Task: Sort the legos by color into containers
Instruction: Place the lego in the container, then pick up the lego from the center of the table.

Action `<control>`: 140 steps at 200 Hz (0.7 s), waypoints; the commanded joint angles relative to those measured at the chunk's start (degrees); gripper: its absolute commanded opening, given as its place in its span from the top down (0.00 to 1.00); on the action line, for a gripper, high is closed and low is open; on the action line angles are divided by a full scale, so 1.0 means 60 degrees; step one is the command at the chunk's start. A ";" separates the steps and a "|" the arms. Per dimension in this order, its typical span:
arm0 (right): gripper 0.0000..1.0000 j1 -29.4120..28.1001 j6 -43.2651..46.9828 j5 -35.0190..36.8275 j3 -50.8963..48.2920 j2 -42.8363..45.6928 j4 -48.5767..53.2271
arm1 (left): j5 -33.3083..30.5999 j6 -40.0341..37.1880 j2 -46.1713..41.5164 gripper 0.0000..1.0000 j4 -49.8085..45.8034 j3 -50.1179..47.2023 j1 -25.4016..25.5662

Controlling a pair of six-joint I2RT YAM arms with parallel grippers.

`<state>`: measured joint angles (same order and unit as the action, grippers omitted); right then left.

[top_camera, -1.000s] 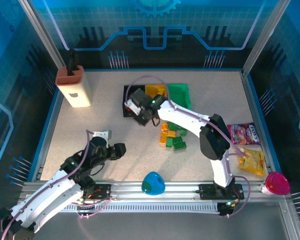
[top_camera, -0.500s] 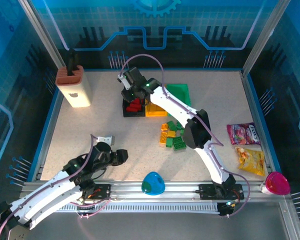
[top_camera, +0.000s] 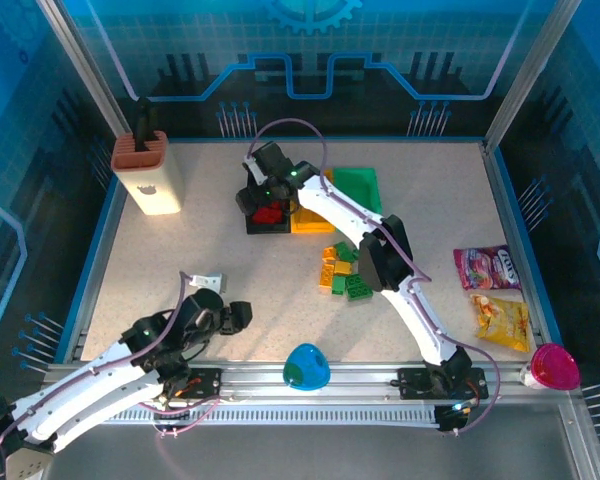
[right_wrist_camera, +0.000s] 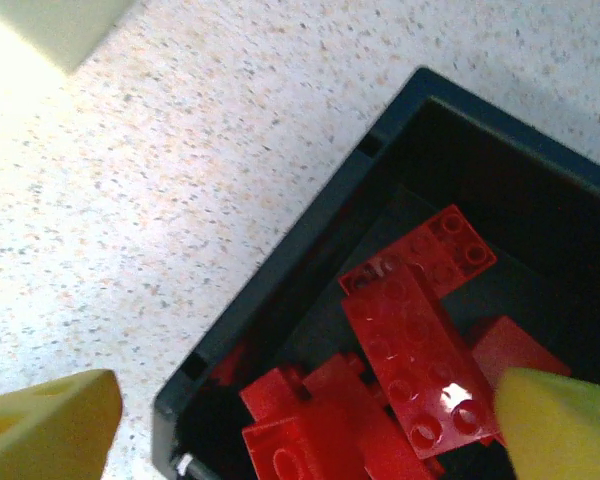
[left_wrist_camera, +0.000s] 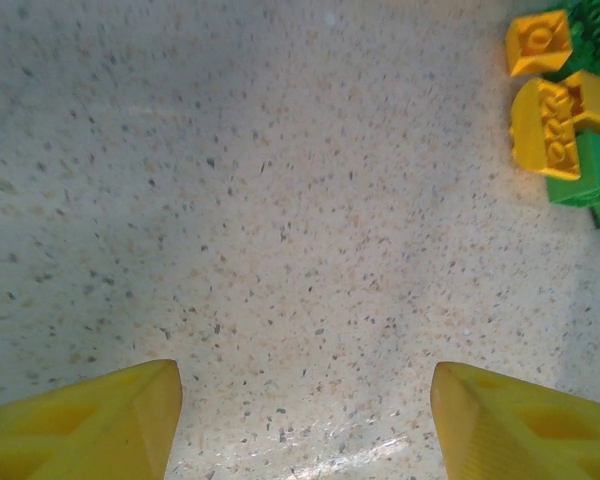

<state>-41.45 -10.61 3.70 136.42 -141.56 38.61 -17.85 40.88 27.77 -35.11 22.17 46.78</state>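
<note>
The black bin [top_camera: 252,224] holds several red legos [top_camera: 271,212]; the yellow bin [top_camera: 310,220] and green bin [top_camera: 358,188] join it on the right. My right gripper [top_camera: 258,198] hovers open over the black bin. In the right wrist view that right gripper [right_wrist_camera: 305,430] has its jaws wide apart above the red legos [right_wrist_camera: 420,360] inside the black bin [right_wrist_camera: 280,290], holding nothing. A loose pile of yellow and green legos [top_camera: 345,270] lies mid-table. My left gripper [top_camera: 238,315] is low near the front, and in its wrist view the left gripper [left_wrist_camera: 305,415] is open over bare table, with yellow legos [left_wrist_camera: 545,120] and green legos [left_wrist_camera: 590,170] far right.
A tan knife block [top_camera: 145,175] stands at the back left. Two snack packets [top_camera: 490,268] [top_camera: 502,322] lie at the right edge, with a pink bowl [top_camera: 555,365] at the front right. A blue dome-shaped object [top_camera: 306,367] sits on the front rail.
The right arm stretched farther out, its gripper shifting from on top of the black bin to its far-left side, uncovering the red legos. The left arm drew back slightly toward the front.
</note>
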 commanded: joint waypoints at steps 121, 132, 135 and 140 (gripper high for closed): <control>0.00 -0.0363 -0.0475 0.2226 -1.1498 1.0688 -0.3602 | 0.1362 -0.2198 0.5493 0.30 0.1789 0.4051 0.0098; 0.00 -0.0350 -0.0761 0.2295 -1.2410 1.1350 -0.3808 | 0.1694 -0.2226 0.6291 0.29 0.1702 0.4575 0.0096; 0.00 -0.0330 -0.0847 0.2297 -1.2618 1.1528 -0.3856 | 0.1772 -0.2229 0.6487 0.30 0.1680 0.4704 0.0100; 0.00 -0.0307 -0.0963 0.2290 -1.3035 1.1786 -0.3945 | 0.1859 -0.2236 0.6818 0.30 0.1631 0.4906 0.0110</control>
<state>-44.10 -11.73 14.22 66.94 -77.56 18.26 -12.53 29.39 61.45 -27.11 45.89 47.00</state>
